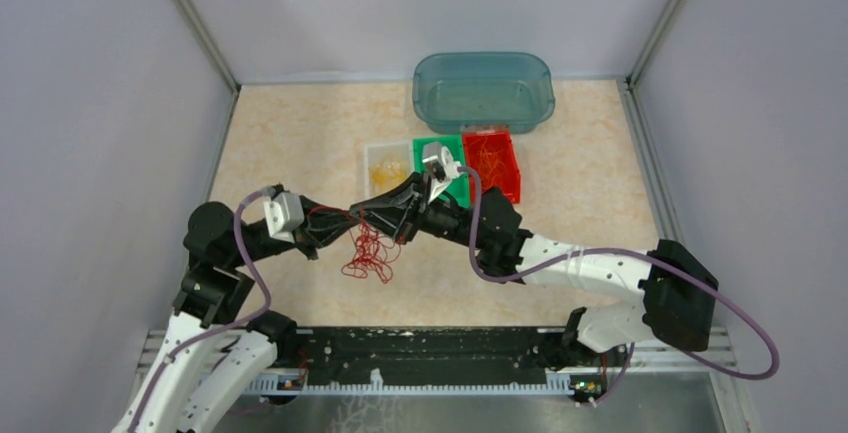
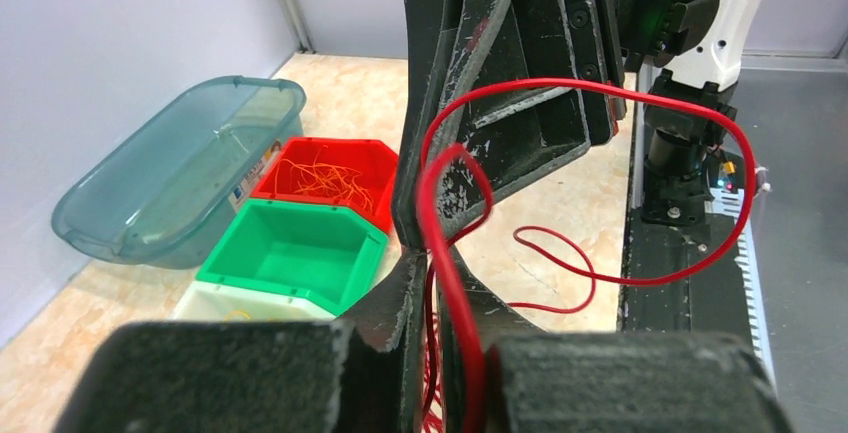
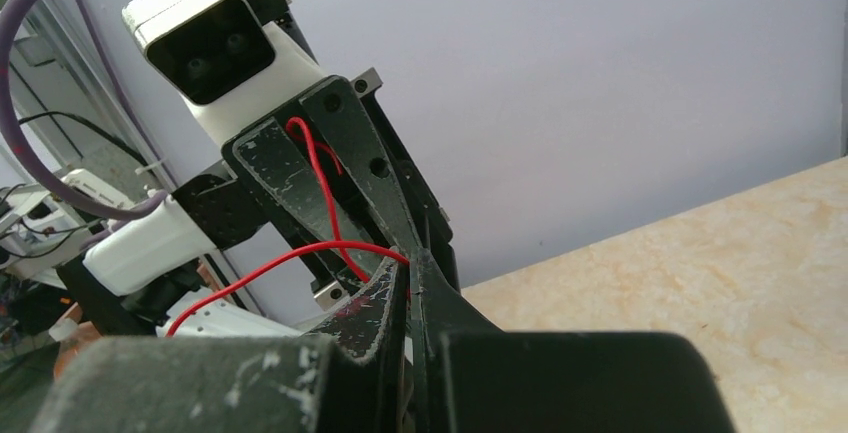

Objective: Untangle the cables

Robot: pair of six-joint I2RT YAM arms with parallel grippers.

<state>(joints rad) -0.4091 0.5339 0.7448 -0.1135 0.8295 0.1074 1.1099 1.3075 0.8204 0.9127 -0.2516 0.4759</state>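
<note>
Near the bins (image 2: 290, 249) (teal tub (image 1: 546, 93) behind), left hand (image 2: 425, 271) and right hand (image 3: 410, 271), tip to tip, both pinch the cables (image 1: 368, 254).

A beige, marble-patterned table (image 1: 590, 203) is shown. At its far edge 1 teal translucent tub (image 1: 440, 103) is set. Just in front of it 3 small bins are lined up side by side: white bin (image 1: 372, 168), green bin (image 1: 445, 141), red bin (image 1: 490, 196). A clump of red cables (image 1: 368, 258) is seen over the bare middle; contact with the surface cannot be told.
</note>
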